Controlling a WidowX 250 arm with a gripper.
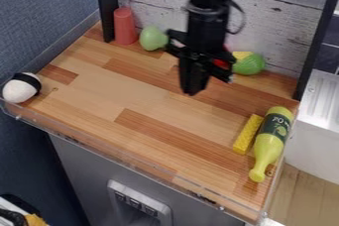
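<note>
The black claw (193,90) hangs over the back-middle part of the wooden surface (142,91), pointing down. How far open it is cannot be told, and no held thing can be made out in it. Just behind it in the view, near the back wall (281,27), is a red thing (224,61), partly hidden by the arm. Just right of that sit a yellow thing (241,55) and a rounded green thing (250,65), close together. Left of the arm, a light green, pear-shaped thing (152,39) is beside an upright red cylinder (124,26). A white ball with a black band (19,90) rests at the surface's left corner. Near the right edge, a yellow block (248,134) lies beside a yellow bottle (268,145) with a dark label, its neck toward the front.
</note>
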